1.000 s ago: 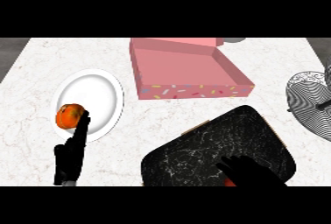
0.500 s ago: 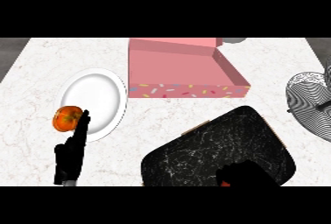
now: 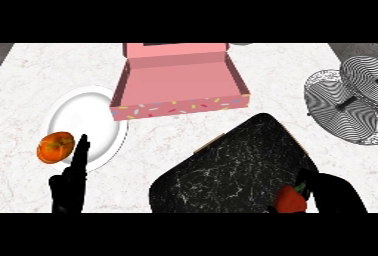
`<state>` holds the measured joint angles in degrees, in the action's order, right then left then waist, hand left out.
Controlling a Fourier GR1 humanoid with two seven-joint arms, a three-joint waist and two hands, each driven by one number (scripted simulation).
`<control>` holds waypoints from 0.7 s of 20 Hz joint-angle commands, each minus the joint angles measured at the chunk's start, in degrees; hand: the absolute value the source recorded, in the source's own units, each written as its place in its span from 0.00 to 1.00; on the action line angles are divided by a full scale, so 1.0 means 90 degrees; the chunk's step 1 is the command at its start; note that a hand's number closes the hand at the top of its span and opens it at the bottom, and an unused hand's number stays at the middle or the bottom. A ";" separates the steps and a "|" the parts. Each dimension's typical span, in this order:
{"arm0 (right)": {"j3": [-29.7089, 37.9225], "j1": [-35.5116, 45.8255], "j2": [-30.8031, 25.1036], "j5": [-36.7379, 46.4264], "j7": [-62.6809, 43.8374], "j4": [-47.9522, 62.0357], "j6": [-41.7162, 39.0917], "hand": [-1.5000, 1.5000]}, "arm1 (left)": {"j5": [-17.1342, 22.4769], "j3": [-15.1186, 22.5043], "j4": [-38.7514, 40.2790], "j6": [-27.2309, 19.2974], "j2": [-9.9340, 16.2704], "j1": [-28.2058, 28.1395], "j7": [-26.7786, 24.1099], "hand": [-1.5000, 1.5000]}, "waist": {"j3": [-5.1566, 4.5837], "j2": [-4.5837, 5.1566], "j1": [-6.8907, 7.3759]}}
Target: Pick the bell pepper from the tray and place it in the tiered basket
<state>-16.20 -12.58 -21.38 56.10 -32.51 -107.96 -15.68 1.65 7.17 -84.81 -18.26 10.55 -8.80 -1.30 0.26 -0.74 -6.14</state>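
Note:
A red bell pepper point(image 3: 291, 202) with a green stem is held in my right hand above the near right corner of the black marbled tray point(image 3: 229, 165). My right hand point(image 3: 334, 194) comes in from the lower edge and curls round the pepper's right side, hiding part of it. The wire tiered basket point(image 3: 345, 100) stands at the far right, apart from the hand. At the lower left, my left hand point(image 3: 70, 184) rests open with its fingers pointing up, beside an orange fruit point(image 3: 55, 147).
An open pink box point(image 3: 177, 82) with sprinkles on its front wall stands behind the tray. A white plate point(image 3: 85, 120) lies at the left, with the orange fruit at its near left rim. Bare white marble counter lies between tray and basket.
My right hand has moved right, carrying along the red pepper, more of which now shows. The whole scene has shifted slightly left in view. The left hand has stayed put.

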 commanded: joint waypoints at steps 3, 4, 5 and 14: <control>0.2331 -0.0471 0.1061 -0.0237 -0.2417 0.0078 0.1074 1.00 | 0.0104 -0.0115 -0.0064 -0.0035 0.0035 -0.0237 0.0188 0.50 | -0.0029 0.0029 -0.0190; 0.2496 -0.0355 0.1187 -0.0172 -0.2799 -0.0137 0.1134 1.00 | 0.0114 -0.0034 0.0041 0.0065 0.0012 -0.0268 0.0153 0.50 | -0.0049 0.0050 -0.0015; 0.2580 -0.0248 0.1364 -0.0046 -0.3062 -0.0368 0.1382 1.00 | 0.0026 0.0076 0.0088 0.0000 -0.0106 -0.0193 0.0102 0.50 | -0.0049 0.0053 0.0107; 0.3199 0.0416 0.1587 0.1294 -0.4508 -0.3790 0.1240 1.00 | -0.0012 0.0212 0.0179 0.0268 -0.0006 -0.0055 0.0248 0.50 | -0.0075 0.0042 0.0459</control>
<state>11.52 -11.19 -7.33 62.08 -62.65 -130.54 -2.35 1.49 8.51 -86.21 -16.93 10.44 -8.51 0.09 0.03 -0.74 -3.28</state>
